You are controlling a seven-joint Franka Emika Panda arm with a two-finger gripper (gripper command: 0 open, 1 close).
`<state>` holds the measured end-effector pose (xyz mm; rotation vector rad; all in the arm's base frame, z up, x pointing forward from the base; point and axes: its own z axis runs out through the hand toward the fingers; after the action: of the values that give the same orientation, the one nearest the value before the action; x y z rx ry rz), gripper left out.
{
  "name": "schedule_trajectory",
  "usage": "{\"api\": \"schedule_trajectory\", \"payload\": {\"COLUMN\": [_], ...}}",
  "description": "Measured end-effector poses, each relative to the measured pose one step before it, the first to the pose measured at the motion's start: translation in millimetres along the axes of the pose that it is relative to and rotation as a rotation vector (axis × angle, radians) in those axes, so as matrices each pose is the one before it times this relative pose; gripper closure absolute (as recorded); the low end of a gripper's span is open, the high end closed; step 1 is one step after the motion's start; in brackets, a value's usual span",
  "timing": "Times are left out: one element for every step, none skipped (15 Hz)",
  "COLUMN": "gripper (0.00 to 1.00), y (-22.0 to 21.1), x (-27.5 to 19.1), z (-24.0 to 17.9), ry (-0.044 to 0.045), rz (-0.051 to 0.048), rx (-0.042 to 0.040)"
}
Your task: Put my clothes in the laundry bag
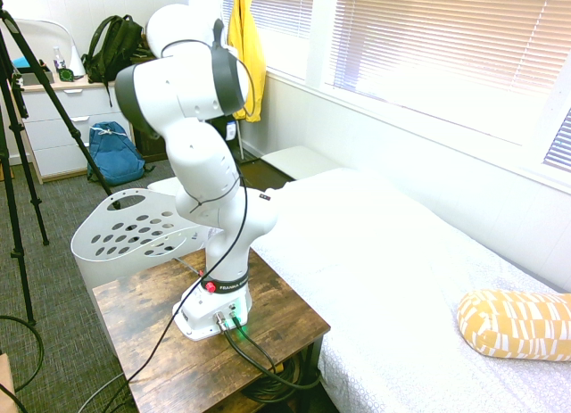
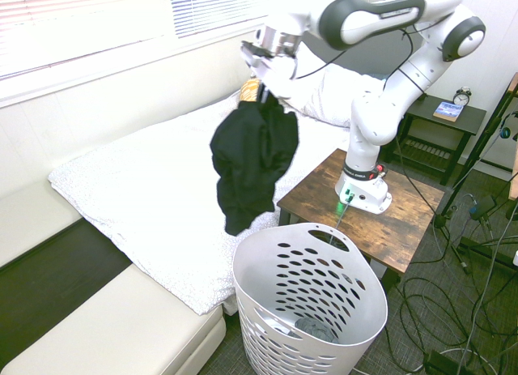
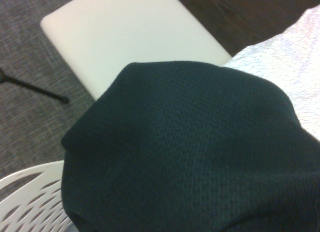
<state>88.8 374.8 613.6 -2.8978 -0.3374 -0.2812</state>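
second exterior view has the black clothes (image 2: 254,160) hanging from the gripper (image 2: 262,91), which is closed on them near the top, the bundle clear of the bed (image 2: 154,181) and up beside the laundry bag (image 2: 307,310), not over its mouth. i'd guess they're light and limp, hard to break, and likely to swing or trail a loose end over the rim if the arm hurries. the hold, high up in a gathered fold, seems a sound place to take them; a deeper pinch of cloth would be safer than a thin edge, since soft fabric can slip out. to look at, they're plain black, no print that i can see, drooping in uneven folds with a narrower end at the bottom; close up, the wrist view shows a fine textured weave. farther out, the laundry bag is a white basket with oval holes, standing by the wooden table (image 2: 413,205), and something grey (image 2: 314,329) lies down inside it. the yellow-and-white pillow (image 1: 517,325) sits on the bed. the next move, i'd say, is across to the open basket.
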Motion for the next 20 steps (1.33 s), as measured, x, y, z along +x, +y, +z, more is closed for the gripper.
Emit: {"api": "schedule_trajectory", "payload": {"gripper": [1.00, 1.00, 1.00, 1.00, 1.00, 1.00, 1.00, 1.00, 1.00, 0.00, 0.00, 0.00, 0.00, 0.00, 0.00, 0.00, 0.00, 0.00, 0.00, 0.00], "y": [-7.16, -5.76, -6.29, -7.01, -7.06, -6.14, -6.20, -6.75, -6.48, -5.36, -3.12, -0.80, 0.63, 0.20, 0.43, -0.05, -0.36, -0.05, 0.47, 0.99], "x": [-28.08, -19.29, -14.87, -13.20, -11.02, -10.10, -9.79, -9.97, -9.38, -8.22, -6.03, -3.30, -0.21, 2.30, 2.66, 1.39, 0.95, 0.70, 1.15, 2.04], "z": [-0.82, 8.94, 14.68, 18.10, 18.72, 17.54, 14.78, 12.26, 10.24, 9.73, 9.74, 10.72, 11.57, 9.64, 7.23, 4.09, 1.36, 0.33, -0.14, -0.63], "ry": [-0.00423, -0.01949, -0.02845, -0.03368, -0.03256, -0.03343, -0.03122, -0.02397, -0.01739, -0.01485, -0.01466, -0.01603, -0.01411, -0.00870, -0.00705, -0.00758, -0.00377, 0.00148, 0.00091, -0.00065], "rz": [-0.01472, -0.00987, -0.00858, -0.00822, -0.00742, -0.00262, -0.00221, -0.00675, -0.00865, -0.00697, -0.00705, -0.00385, 0.00153, 0.00373, 0.00295, 0.00109, 0.00065, 0.00090, 0.00256, 0.00489], "rx": [-0.00037, -0.00375, -0.01128, -0.01407, -0.00884, -0.00735, -0.00033, 0.00018, -0.00307, -0.00423, -0.00811, -0.01125, -0.01110, -0.00580, -0.00604, -0.00364, 0.00039, 0.00250, 0.00210, 0.00204]}}
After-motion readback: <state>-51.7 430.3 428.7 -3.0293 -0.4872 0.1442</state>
